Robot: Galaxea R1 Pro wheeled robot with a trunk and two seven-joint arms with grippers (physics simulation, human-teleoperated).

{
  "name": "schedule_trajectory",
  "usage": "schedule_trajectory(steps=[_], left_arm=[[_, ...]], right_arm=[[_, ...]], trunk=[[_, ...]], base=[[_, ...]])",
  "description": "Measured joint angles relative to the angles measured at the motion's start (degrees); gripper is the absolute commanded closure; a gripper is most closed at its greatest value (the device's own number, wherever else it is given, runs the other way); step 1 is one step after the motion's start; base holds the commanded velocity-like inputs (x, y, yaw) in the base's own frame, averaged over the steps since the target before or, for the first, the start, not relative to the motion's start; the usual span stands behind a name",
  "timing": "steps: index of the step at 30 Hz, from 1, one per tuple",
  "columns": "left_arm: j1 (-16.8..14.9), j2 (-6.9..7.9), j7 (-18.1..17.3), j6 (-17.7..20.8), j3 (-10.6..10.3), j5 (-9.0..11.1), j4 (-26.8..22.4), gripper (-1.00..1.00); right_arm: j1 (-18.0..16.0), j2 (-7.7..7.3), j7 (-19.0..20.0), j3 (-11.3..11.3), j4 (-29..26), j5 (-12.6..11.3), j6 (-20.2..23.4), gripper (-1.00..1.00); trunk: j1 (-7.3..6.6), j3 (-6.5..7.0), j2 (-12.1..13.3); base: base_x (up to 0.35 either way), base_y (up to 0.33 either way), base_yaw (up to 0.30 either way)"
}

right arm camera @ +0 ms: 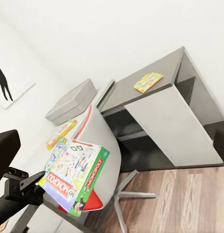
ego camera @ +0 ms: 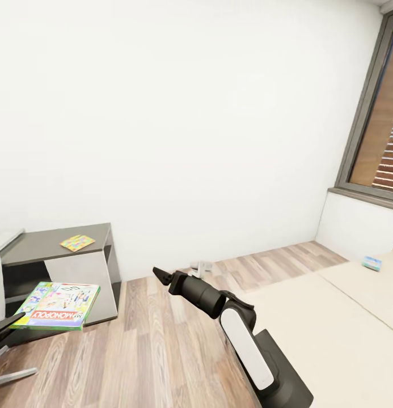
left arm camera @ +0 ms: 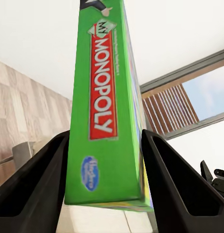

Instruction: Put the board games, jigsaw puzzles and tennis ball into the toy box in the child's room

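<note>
My left gripper (ego camera: 9, 327) is shut on a green Monopoly game box (ego camera: 57, 305), held tilted above the floor at the lower left. In the left wrist view the box (left arm camera: 109, 107) is clamped between both dark fingers (left arm camera: 39, 184). A multicolour jigsaw puzzle (ego camera: 77, 242) lies on the table's dark grey corner section (ego camera: 43, 243). The right gripper (ego camera: 161, 276) hangs open and empty over the floor. Its wrist view takes in the pale grey toy box (right arm camera: 71, 102) on the table, the puzzle (right arm camera: 148, 81) and the held game box (right arm camera: 75, 174). Another small game box (ego camera: 372, 263) lies on the bed (ego camera: 332, 328).
A chair with a pale back and red seat (right arm camera: 95, 200) stands between the held box and the table. Something colourful and flat (right arm camera: 61, 137) lies on the table beside the chair. Wood-plank floor (ego camera: 151, 340) runs between table and bed. A window (ego camera: 383, 130) is at the right.
</note>
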Motion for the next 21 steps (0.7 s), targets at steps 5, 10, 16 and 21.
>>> schedule_trajectory(steps=[5, 10, 16, 21], left_arm=[[0.0, 0.01, 0.0, 0.0, 0.0, 0.0, 0.0, 1.00], [0.0, 0.01, 0.0, 0.0, 0.0, 0.0, 0.0, 1.00], [0.0, 0.00, 0.0, 0.0, 0.2, 0.1, 0.0, 1.00], [0.0, 0.01, 0.0, 0.0, 0.2, 0.1, 0.0, 1.00]], right_arm=[[0.0, -0.05, 0.1, 0.0, 0.0, 0.0, 0.0, -1.00], [0.0, -0.06, 0.1, -0.1, 0.0, 0.0, 0.1, -1.00], [0.0, -0.07, 0.1, 0.0, 0.0, 0.0, 0.1, -1.00], [0.0, -0.06, 0.1, 0.0, 0.0, 0.0, 0.1, -1.00]], trunk=[[0.00, 0.13, 0.0], [0.02, 0.36, 0.0], [0.03, 0.50, 0.0], [0.03, 0.51, 0.0]], base=[[0.272, 0.000, 0.216], [0.098, 0.000, 0.233], [0.013, 0.000, 0.068], [0.002, 0.000, 0.121]])
